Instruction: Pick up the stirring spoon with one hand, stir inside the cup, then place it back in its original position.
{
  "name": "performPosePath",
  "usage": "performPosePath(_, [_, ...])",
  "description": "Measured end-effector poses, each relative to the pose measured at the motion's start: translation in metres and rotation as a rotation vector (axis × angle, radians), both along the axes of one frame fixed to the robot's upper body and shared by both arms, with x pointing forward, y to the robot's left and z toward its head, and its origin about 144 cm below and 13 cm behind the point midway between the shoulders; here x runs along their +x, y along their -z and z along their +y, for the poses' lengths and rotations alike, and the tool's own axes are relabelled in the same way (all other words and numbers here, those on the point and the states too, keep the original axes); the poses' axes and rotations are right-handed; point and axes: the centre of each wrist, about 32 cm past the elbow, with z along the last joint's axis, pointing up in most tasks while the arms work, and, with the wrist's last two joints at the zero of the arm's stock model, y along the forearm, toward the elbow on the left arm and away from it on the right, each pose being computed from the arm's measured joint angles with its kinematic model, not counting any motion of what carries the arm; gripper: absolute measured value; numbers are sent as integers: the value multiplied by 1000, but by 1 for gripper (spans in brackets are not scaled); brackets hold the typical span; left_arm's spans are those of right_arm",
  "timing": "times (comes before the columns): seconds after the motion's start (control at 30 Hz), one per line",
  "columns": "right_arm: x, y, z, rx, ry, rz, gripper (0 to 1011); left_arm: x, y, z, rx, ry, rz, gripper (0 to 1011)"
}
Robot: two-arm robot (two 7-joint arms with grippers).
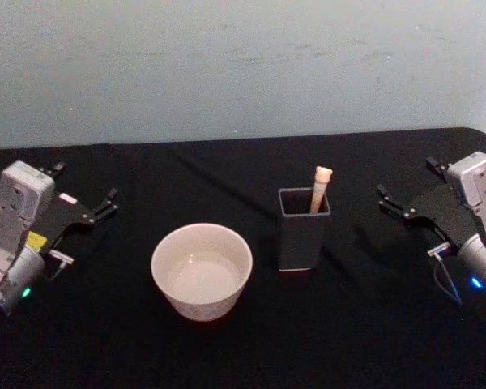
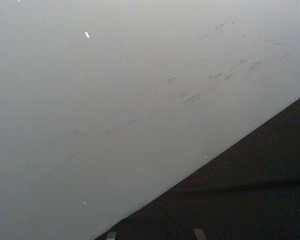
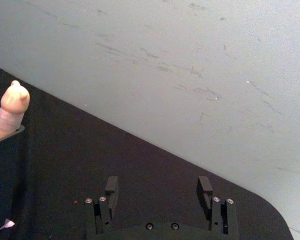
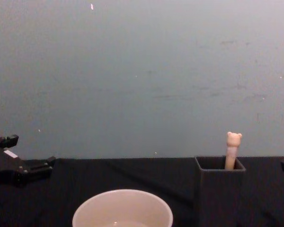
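The cream-white cup (image 1: 196, 305) stands in the middle of the black table, also low in the chest view (image 4: 123, 194). To its right the stirring spoon (image 1: 321, 186) stands upright in a dark grey square holder (image 1: 303, 235), only its peach bear-topped handle (image 4: 233, 147) showing; its bowl is hidden inside. My left gripper (image 1: 87, 183) rests open at the table's left, well away from the cup. At the table's right my right gripper (image 1: 406, 178) is open, apart from the holder. The right wrist view shows its spread fingers (image 3: 111, 186) with the spoon handle (image 3: 12, 109) off to one side.
A pale grey-blue wall (image 1: 243, 65) runs close behind the table's back edge. Black cloth (image 1: 251, 348) covers the table, with free room in front of the cup and holder and between each gripper and them.
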Motion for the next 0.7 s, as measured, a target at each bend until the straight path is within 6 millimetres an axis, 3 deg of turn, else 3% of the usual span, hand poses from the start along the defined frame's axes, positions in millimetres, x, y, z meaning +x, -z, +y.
performPosePath(0.3, [-3, -12, -2, 70, -26, 28, 1002, 0, 0, 0, 0, 0, 0, 1001])
performPosePath(0.7, [-25, -32, -15, 185, -237, 110, 1002, 0, 0, 0, 0, 0, 0, 1001])
